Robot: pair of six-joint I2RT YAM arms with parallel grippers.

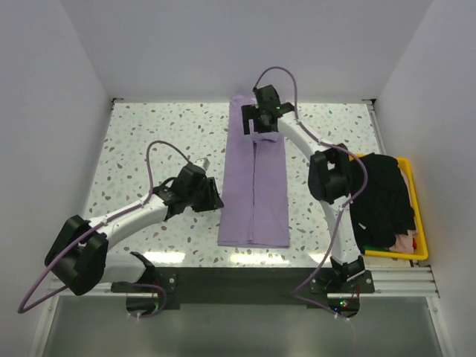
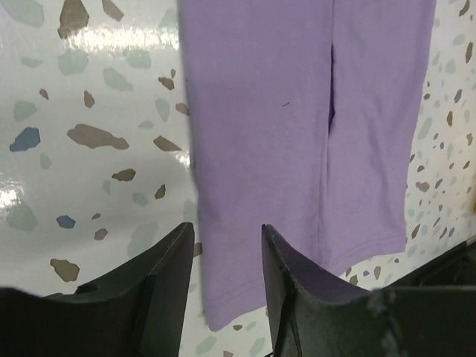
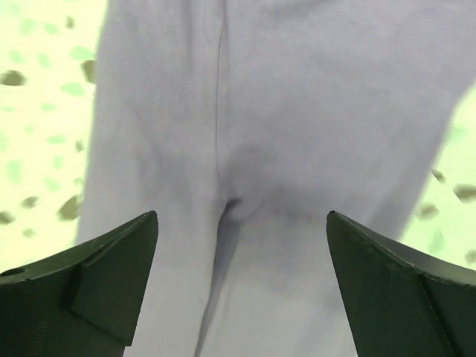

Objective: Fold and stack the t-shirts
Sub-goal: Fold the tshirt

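Lavender t-shirt (image 1: 255, 186): it lies flat mid-table (image 1: 149, 134), both sides folded inward into one long narrow strip, the edges meeting along a line down its length.
Black t-shirt (image 1: 383, 197): heaped unfolded in the yellow bin (image 1: 422, 223) on your right, spilling over the rim.
Right gripper (image 3: 242, 219): it hovers over the strip's far end, fingers spread wide with nothing between them.
Left gripper (image 2: 227, 230): it sits just beside the strip's left edge, toward the near end, fingers partly apart and holding nothing.
Done so far: the lengthwise folds appear finished.
Left for you: likely the cross folds to shorten the strip, then all of the black shirt, then stacking.
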